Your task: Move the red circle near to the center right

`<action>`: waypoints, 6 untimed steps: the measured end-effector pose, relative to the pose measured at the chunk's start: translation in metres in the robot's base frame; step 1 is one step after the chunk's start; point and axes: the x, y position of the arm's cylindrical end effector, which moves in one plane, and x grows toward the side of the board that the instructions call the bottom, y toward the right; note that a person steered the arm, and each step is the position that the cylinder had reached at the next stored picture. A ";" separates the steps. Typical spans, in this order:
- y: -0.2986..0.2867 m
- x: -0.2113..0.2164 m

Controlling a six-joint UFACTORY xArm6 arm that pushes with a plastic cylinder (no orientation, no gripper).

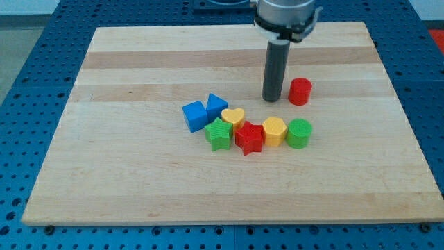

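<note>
The red circle (300,91) is a short red cylinder standing on the wooden board (139,173), right of the board's middle. My tip (271,100) rests on the board just to the left of the red circle, with a small gap between them. The rod rises straight up to the arm's mount at the view's top.
Below the tip lies a cluster of blocks: a blue cube (195,115), a second blue block (216,106), a yellow heart (233,117), a green star (218,133), a red star (250,137), a yellow hexagon (275,130) and a green circle (299,132).
</note>
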 end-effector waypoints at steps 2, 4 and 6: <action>0.066 0.015; 0.099 0.012; 0.140 0.009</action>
